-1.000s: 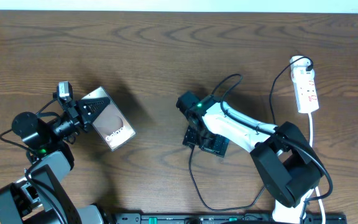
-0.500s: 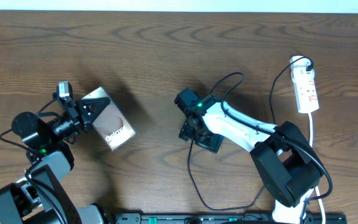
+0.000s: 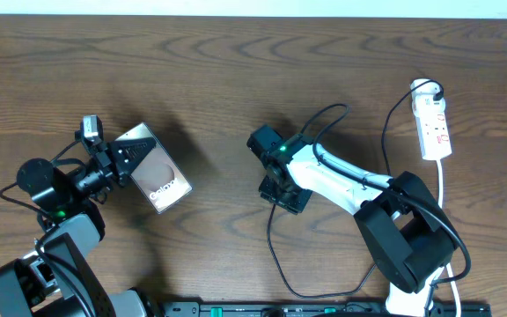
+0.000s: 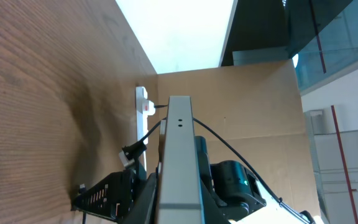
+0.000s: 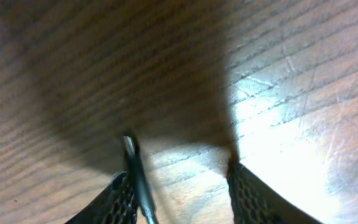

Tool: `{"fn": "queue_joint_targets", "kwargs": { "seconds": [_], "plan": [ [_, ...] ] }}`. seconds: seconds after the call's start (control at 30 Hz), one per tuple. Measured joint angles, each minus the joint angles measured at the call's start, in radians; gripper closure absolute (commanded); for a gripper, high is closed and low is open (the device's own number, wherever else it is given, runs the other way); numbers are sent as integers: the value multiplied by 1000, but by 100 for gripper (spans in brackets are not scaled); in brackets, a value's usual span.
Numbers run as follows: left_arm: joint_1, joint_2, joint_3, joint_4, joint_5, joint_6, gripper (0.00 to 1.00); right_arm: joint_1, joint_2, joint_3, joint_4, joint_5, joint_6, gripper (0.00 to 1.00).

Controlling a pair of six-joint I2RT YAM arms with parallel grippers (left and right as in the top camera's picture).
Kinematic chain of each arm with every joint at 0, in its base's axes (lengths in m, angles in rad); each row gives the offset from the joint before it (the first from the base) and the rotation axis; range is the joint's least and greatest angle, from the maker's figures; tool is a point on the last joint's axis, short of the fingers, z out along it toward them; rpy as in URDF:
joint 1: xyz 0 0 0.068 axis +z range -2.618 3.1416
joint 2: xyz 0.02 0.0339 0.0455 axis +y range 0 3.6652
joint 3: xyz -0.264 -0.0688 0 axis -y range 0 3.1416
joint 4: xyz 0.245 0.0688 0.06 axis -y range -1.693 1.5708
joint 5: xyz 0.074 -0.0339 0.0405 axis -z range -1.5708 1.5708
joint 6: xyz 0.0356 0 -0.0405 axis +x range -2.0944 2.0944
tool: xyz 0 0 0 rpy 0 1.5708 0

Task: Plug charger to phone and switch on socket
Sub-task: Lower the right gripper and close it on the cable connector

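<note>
Over the last second the right gripper (image 3: pixel 282 191) has half-closed beside the charger (image 5: pixel 131 155) tip on the tabletop (image 3: pixel 236 79), not yet pinching it, while the left gripper (image 3: pixel 128 165) stays clenched on the phone (image 3: pixel 158 176), whose port is hidden; the socket (image 3: pixel 435 123) switch is too small to read.

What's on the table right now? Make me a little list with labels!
phone: gripped in the left jaws, which are shut on it
charger: black cable looping across the table
plug tip: beside one finger of the right jaws, not in the phone
right jaws: apart, low over the wood, not clamped on the tip
socket: white strip at the far right, away from both arms
</note>
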Motion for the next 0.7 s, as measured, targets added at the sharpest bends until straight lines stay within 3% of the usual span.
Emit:
{"fn": "queue_joint_targets", "kwargs": {
  "seconds": [0.17, 0.23, 0.3, 0.7],
  "plan": [
    [0, 0, 0, 0, 0, 0, 93, 0, 0, 0, -2, 0, 0, 60],
    [0, 0, 0, 0, 0, 0, 93, 0, 0, 0, -1, 0, -4, 71],
    [0, 0, 0, 0, 0, 0, 92, 0, 0, 0, -2, 1, -3, 75],
    [0, 0, 0, 0, 0, 3, 93, 0, 0, 0, 5, 16, -3, 73]
  ]
}}
